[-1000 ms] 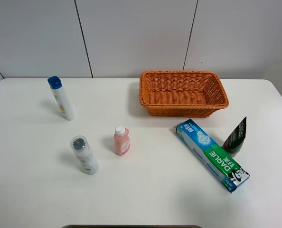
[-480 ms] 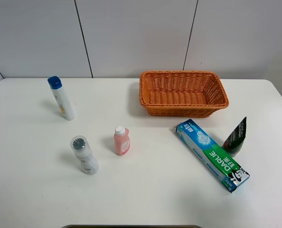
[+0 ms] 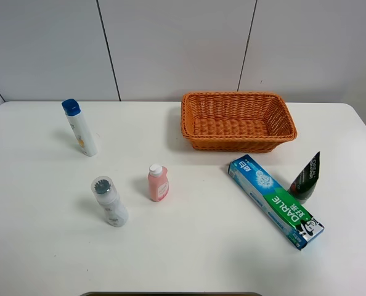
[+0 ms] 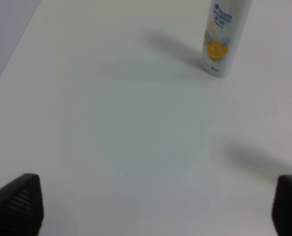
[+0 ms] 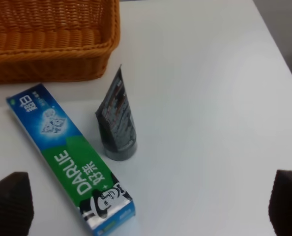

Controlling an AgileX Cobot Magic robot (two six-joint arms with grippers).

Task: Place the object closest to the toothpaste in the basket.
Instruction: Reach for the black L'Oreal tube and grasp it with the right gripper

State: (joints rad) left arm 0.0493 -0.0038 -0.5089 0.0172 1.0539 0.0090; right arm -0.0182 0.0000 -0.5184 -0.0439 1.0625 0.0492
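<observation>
The blue-and-green Darlie toothpaste box (image 3: 275, 200) lies flat on the white table, right of centre. A dark tube (image 3: 305, 176) stands on its cap just to the right of the box, the thing nearest to it. The orange wicker basket (image 3: 232, 145) sits behind them and is empty. The right wrist view shows the box (image 5: 70, 155), the tube (image 5: 116, 123) and the basket's wall (image 5: 52, 44). My right gripper (image 5: 147, 204) is open and empty, short of the tube. My left gripper (image 4: 151, 206) is open and empty above bare table. Neither arm shows in the exterior high view.
A white bottle with a blue cap (image 3: 80, 127) stands at the back left and also shows in the left wrist view (image 4: 223, 34). A small pink bottle (image 3: 158, 182) and a white bottle with a clear cap (image 3: 109, 201) stand left of centre.
</observation>
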